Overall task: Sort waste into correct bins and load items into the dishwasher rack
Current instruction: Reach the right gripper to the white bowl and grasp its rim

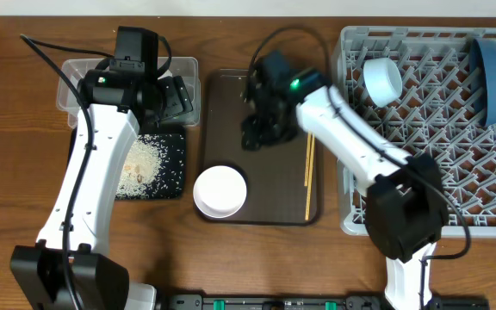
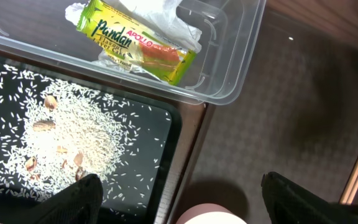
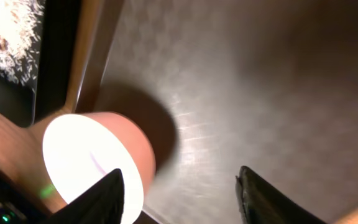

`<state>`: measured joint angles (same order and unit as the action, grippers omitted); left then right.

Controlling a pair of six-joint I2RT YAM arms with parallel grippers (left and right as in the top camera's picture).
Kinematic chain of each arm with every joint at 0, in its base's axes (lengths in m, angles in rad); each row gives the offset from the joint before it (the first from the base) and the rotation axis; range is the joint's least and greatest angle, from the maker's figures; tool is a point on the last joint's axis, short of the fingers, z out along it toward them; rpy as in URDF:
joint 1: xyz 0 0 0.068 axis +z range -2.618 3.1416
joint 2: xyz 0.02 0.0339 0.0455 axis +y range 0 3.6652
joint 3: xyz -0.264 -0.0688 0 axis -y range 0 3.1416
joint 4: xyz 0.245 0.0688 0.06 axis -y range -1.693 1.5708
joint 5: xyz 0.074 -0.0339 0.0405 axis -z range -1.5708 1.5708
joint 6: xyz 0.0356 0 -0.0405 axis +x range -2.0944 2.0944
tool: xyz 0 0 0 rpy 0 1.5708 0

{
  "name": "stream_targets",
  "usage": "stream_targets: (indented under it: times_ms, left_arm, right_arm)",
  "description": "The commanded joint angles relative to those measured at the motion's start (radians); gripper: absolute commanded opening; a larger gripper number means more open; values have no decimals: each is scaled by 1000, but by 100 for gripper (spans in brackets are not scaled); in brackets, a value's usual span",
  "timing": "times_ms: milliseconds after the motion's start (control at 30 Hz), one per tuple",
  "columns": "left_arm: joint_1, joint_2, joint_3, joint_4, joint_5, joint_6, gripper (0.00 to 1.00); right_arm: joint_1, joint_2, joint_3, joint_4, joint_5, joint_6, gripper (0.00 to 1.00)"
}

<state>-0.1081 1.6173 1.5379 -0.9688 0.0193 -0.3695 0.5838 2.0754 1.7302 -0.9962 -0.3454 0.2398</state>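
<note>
- Waste looks sorted: the yellow-green printed wrapper and crumpled white paper napkin lie in the clear rectangular plastic tub, and the loose white rice grains on the flat black tray.
- The big grey pegged rack holds the large dark blue dish and the light blue bowl.
- Left to load: the round white bowl and two thin wooden chopsticks, both on the brown serving tray. I can't spot the cup.
- The left gripper is spread and empty above the bins. The right gripper is spread and empty above the brown tray, beside the white bowl.

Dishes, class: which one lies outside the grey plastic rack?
The round white bowl, at the corner of the brown rectangular serving tray. The pale blue bowl and the large dark blue dish both sit in the grey lattice plastic rack.
</note>
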Motion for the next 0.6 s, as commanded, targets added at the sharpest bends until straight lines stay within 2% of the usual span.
stream_targets:
  times_ms: [0, 200, 367, 500, 567]
  left_arm:
    - [3, -13, 16, -3, -9, 1, 85]
    - [3, -13, 16, -3, -9, 1, 84]
    - [3, -13, 16, -3, -9, 1, 85]
    - [3, -13, 16, -3, -9, 1, 84]
    - [3, -13, 16, -3, -9, 1, 85]
  right_arm:
    - [47, 6, -80, 63, -33, 126, 52]
    - [100, 6, -223, 204, 30, 187, 44]
    - [115, 6, -273, 233, 35, 202, 27]
    - [115, 6, -274, 234, 36, 201, 21]
    - [111, 6, -272, 244, 35, 201, 23]
